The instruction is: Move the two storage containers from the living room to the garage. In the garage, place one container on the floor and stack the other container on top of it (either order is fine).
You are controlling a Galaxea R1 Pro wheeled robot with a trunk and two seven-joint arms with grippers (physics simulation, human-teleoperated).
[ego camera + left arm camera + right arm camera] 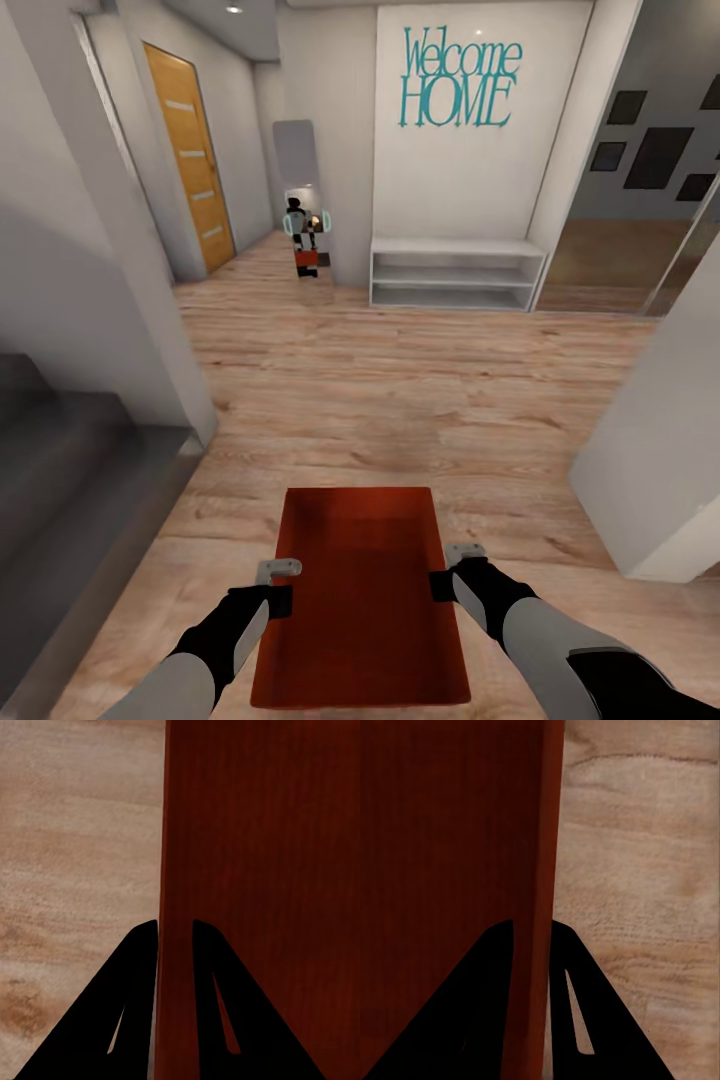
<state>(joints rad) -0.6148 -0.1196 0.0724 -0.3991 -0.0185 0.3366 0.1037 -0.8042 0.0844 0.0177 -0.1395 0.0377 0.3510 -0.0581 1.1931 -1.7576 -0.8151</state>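
Carrying storage container (pixel 362 590) low in front of me over wood floor (pixel 400 390) in hallway. Left claw (pixel 277 585) and right claw (pixel 452 570) both pinching its long side walls. Feels light, stiff, smooth plastic, probably slippery, so gripping mid-wall both sides.

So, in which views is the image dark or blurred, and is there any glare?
Head view: evenly lit, glossy sheen on the light wood-plank floor, distant mirror soft. Left wrist view: the red-orange plastic bin looks dark and the left gripper is a black silhouette. Right wrist view: the same dark bin wall and a black right gripper.
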